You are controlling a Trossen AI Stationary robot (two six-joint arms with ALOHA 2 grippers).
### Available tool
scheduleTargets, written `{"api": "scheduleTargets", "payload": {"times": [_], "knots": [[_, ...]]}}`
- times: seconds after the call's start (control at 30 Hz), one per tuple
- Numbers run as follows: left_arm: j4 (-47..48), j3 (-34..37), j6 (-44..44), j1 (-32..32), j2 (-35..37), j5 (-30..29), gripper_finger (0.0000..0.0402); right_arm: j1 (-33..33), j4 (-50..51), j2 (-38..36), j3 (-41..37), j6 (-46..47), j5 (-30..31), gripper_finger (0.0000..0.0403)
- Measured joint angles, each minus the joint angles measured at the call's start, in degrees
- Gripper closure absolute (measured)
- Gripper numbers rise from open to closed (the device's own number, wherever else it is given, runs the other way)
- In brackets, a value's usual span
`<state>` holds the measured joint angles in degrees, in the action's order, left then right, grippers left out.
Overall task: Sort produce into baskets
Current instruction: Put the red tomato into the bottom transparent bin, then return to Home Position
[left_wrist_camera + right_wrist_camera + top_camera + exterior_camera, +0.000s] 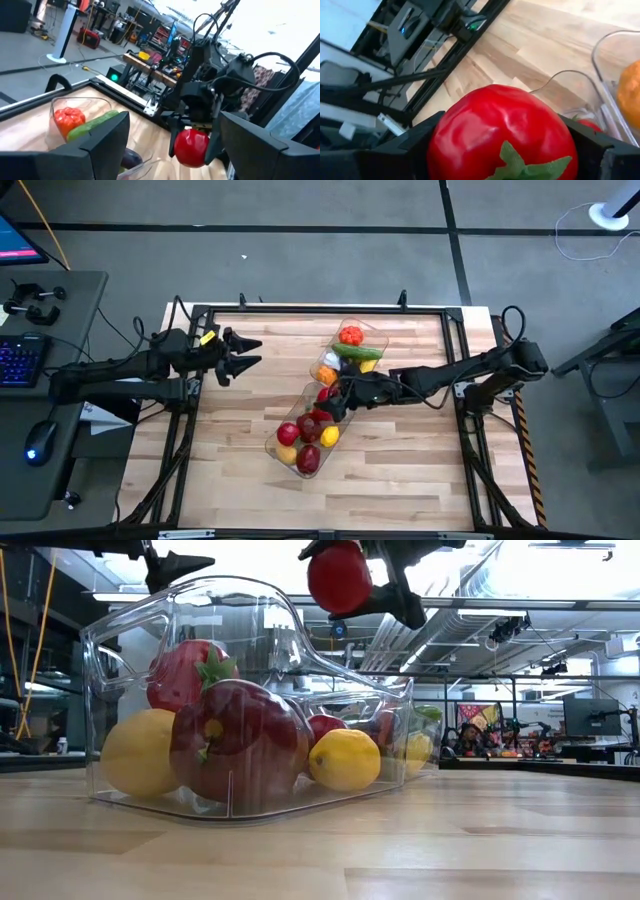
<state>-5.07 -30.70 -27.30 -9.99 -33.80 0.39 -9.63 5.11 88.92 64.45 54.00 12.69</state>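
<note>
Two clear bins lie end to end mid-table. The near bin (283, 452) holds red apples and yellow lemons (343, 759). The far bin (378, 333) holds an orange-red vegetable (67, 119), a green cucumber (356, 352) and other pieces. My right gripper (335, 394) is shut on a red tomato (502, 132) in the air, over where the two bins meet and above the near bin in the low view (340, 578). My left gripper (243, 355) is open and empty, raised over the table's far left part, pointing toward the bins. My right gripper pinches the red tomato by two opposite sides (437, 145) between its two fingers. The fingers reach in from the table's right. The tomato's green leafy top (520, 165) faces back toward the wrist. The tomato hangs clear above the bins (340, 578).
Bare wooden table lies left of the bins and along the near edge (230, 480). A black metal frame (320, 308) runs around the table. A desk with a keyboard and a mouse (38, 442) stands off the table's left.
</note>
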Motion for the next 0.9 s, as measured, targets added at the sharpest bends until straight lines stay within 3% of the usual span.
{"api": "scheduleTargets", "payload": {"times": [0.2,0.4,0.7,0.9], "knots": [[-0.9,0.0,-2.7,0.4,0.0,0.0,0.0110,-0.1,-0.3,0.0,0.0,-3.1,-3.2,0.0089],[-0.9,0.0,-4.1,2.5,0.0,-3.6,0.0110,-1.1,-1.7,0.0,0.0,-5.5,-4.8,0.0014],[-1.2,0.0,-4.6,6.0,0.0,-10.6,0.0110,-1.2,-1.4,-0.2,0.0,-13.0,-5.9,0.0025],[-1.5,0.0,-2.8,7.8,0.0,-10.7,0.0110,-0.1,1.8,-4.6,0.0,-15.3,-13.0,0.0025]]}}
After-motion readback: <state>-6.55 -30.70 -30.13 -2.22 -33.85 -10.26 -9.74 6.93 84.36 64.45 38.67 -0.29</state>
